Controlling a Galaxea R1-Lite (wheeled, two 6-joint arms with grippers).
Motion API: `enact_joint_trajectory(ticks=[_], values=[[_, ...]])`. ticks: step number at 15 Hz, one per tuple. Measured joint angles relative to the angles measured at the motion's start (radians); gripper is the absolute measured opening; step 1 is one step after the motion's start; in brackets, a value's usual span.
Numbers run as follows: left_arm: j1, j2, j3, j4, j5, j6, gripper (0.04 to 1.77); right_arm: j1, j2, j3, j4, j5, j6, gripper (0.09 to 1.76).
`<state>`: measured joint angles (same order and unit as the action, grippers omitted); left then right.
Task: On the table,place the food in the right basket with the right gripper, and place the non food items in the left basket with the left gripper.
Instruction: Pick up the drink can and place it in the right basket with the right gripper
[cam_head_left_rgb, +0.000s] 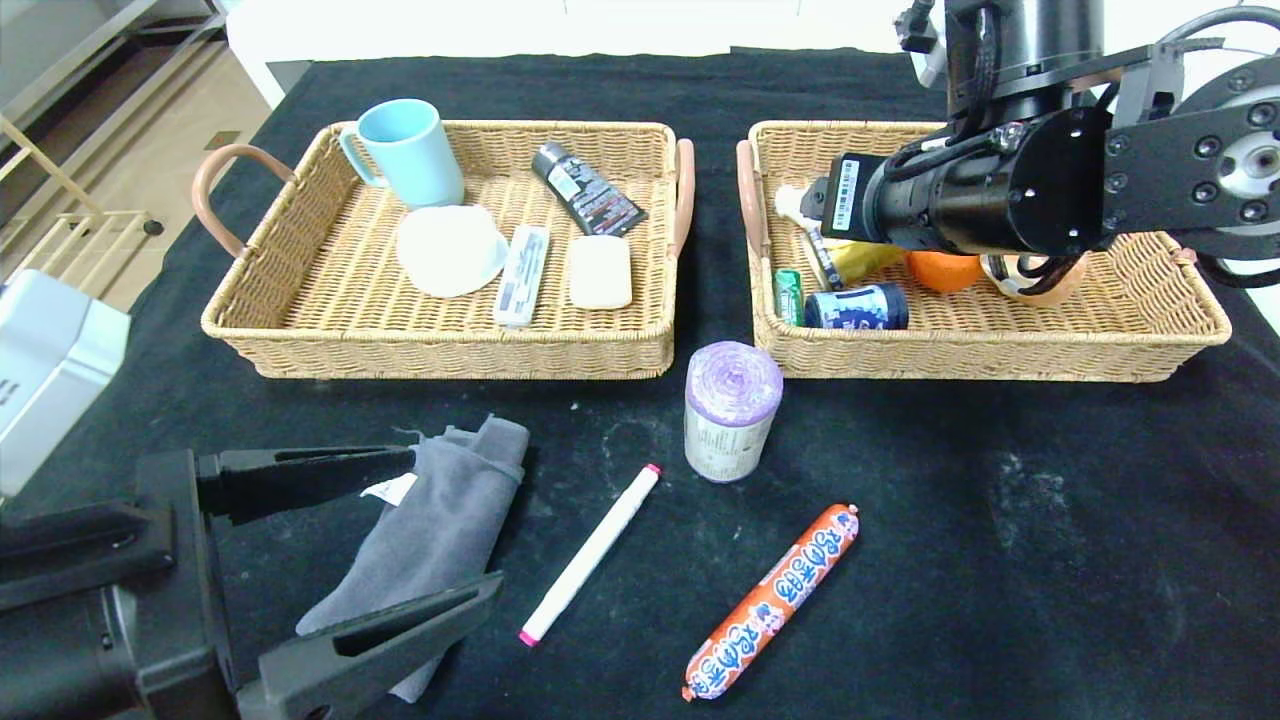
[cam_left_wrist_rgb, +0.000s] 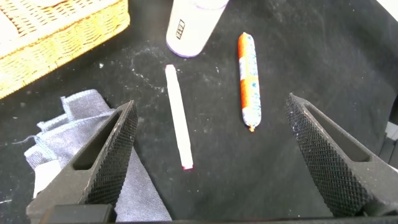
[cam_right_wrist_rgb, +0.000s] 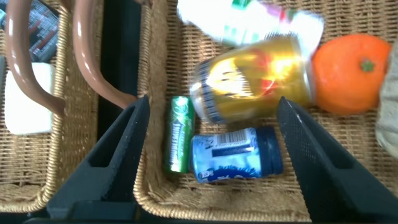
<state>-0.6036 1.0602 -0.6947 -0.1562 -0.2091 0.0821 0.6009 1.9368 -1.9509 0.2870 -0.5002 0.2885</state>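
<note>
Lying loose on the black desk (cam_head_left_rgb: 1000, 520) are four items: a grey cloth (cam_head_left_rgb: 440, 530), a white marker (cam_head_left_rgb: 590, 553) with pink ends, a purple-topped roll (cam_head_left_rgb: 731, 410) standing upright just in front of the gap between the baskets, and an orange sausage (cam_head_left_rgb: 772, 602).

Left gripper (cam_head_left_rgb: 440, 530): held well above the near left of the desk, fingers (cam_left_wrist_rgb: 106, 155) spread wide, the cloth lying below the left one; nothing is gripped.

Right gripper (cam_right_wrist_rgb: 211, 162): poised above the near left corner of the right basket (cam_head_left_rgb: 1000, 350), fingers (cam_right_wrist_rgb: 317, 162) wide apart and empty.

Left basket (cam_head_left_rgb: 440, 350), contents: a light blue mug (cam_head_left_rgb: 405, 152), a white bowl (cam_head_left_rgb: 450, 249), a white packet (cam_head_left_rgb: 522, 275), a pale bar (cam_head_left_rgb: 600, 271), a dark tube (cam_head_left_rgb: 587, 188).

Right basket, contents: a green pack (cam_right_wrist_rgb: 179, 133), a blue jar (cam_right_wrist_rgb: 235, 154) on its side, a yellow can (cam_right_wrist_rgb: 255, 78), an orange (cam_right_wrist_rgb: 348, 71), a white bottle (cam_right_wrist_rgb: 249, 22). Further items there are hidden by the right arm.
</note>
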Motion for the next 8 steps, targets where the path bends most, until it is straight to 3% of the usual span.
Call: enact_joint_trajectory(ticks=[8], values=[[-0.004,0.004,0.003,0.003,0.0,-0.001,1.72,0.007,-0.115,0.102,0.132,-0.021,0.052,1.63]])
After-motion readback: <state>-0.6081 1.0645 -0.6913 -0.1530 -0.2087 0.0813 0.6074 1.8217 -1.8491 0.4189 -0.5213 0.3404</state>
